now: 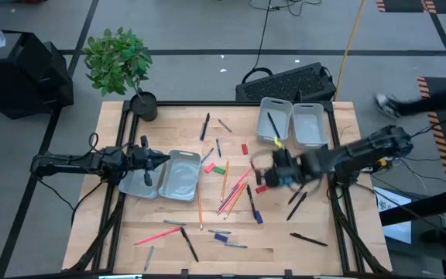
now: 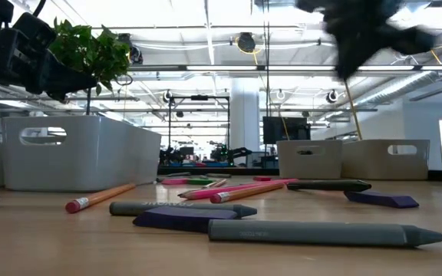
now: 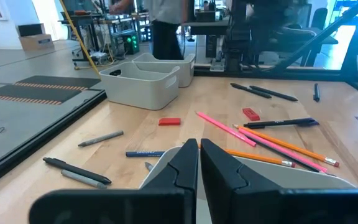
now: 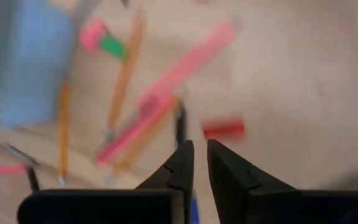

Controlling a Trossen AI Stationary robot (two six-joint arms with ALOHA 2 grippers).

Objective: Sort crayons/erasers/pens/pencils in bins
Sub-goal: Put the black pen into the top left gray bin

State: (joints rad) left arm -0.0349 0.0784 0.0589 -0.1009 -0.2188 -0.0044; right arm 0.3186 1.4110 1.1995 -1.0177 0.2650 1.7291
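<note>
Wooden table (image 1: 169, 248) on a grey floor, potted plant (image 1: 119, 60) at upper left of the high view, a black case beyond the far edge.

Bins: one pair (image 1: 293, 122) upper right of table, one pair (image 1: 165, 175) left of centre.

Pencils (image 1: 233, 194), orange and pink, fanned at centre; black pens (image 1: 296, 203) lower right; a red eraser (image 1: 245, 148) and a green one (image 1: 218, 170) near centre.

Left gripper (image 1: 166, 159) above the left bins, fingers nearly pressed together, holding nothing.

Right gripper (image 1: 259, 177) right of centre, over the pencil fan and a red eraser (image 4: 224, 129), narrow gap between fingers, empty.
</note>
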